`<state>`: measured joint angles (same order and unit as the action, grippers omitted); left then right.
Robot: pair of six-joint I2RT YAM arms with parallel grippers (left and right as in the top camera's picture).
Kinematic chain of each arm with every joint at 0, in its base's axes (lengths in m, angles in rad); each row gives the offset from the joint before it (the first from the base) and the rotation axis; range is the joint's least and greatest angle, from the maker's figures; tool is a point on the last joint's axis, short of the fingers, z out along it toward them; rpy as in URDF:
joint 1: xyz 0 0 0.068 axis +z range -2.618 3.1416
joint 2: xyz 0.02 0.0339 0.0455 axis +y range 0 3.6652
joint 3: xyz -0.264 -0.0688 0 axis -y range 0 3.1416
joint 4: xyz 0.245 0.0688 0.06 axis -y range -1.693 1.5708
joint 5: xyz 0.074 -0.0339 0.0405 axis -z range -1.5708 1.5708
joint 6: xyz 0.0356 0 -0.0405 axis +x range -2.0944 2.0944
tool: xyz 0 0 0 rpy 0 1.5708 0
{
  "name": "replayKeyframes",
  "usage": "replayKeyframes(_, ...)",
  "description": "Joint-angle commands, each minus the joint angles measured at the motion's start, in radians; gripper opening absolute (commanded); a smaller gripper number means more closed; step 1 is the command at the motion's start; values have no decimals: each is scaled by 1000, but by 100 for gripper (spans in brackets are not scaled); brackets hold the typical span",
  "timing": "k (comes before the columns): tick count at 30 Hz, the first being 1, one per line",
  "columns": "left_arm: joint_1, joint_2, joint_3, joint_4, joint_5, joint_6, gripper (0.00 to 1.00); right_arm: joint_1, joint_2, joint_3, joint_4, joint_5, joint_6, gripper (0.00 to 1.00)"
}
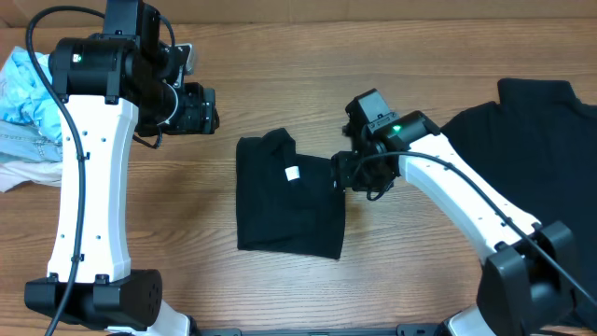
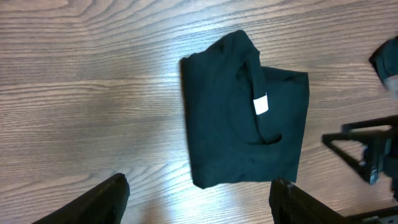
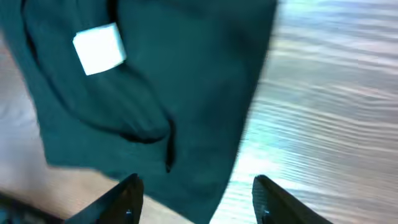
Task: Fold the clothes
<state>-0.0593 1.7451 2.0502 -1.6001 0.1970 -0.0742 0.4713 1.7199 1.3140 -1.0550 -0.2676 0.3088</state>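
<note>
A folded black T-shirt (image 1: 287, 198) with a small white tag (image 1: 292, 174) lies in the middle of the table. It also shows in the left wrist view (image 2: 245, 112) and the right wrist view (image 3: 155, 87). A second black T-shirt (image 1: 541, 149) lies spread at the right edge. My right gripper (image 1: 341, 175) is open and empty at the folded shirt's right edge; its fingers (image 3: 196, 199) hover over the shirt's corner. My left gripper (image 1: 207, 114) is open and empty, raised to the upper left of the folded shirt; its fingers (image 2: 199, 202) frame bare wood.
A heap of light blue and white cloth (image 1: 23, 112) lies at the far left edge of the table. Bare wooden tabletop (image 1: 410, 271) surrounds the folded shirt.
</note>
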Motion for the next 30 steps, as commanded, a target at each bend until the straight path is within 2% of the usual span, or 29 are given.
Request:
replayKeyframes(1,-6,0,-8,11,-6,16,77,38,23,-73,48,-177,-180,59)
replayKeyframes(8,-7,0,-8,18,-5,15,77,97,108,-135,139,-186,-69,55)
replayKeyframes(10,-7,0,-8,19,-5,15,77,97,130,-135,145,-228,-68,57)
replayKeyframes(12,-7,0,-8,18,-5,15,77,94,140,-135,151,-274,-48,67)
replayKeyframes(15,-7,0,-8,15,-5,15,77,97,142,-135,201,-335,-14,68)
replayKeyframes(16,-7,0,-8,16,-5,15,77,99,142,-135,223,-355,-1,67)
replayKeyframes(18,-8,0,-8,16,-5,15,77,101,142,-135,262,-336,75,60)
replayKeyframes(22,-8,0,-8,0,-6,15,77,101,142,-135,285,-275,185,57)
replayKeyframes(24,-8,0,-8,-15,-8,16,80,101,142,-135,291,-275,180,56)
replayKeyframes(27,-5,0,-12,-31,-57,15,80,98,142,-135,295,-267,140,56)
replayKeyframes(30,-5,0,-20,-26,-94,15,80,89,142,-135,308,-274,132,65)
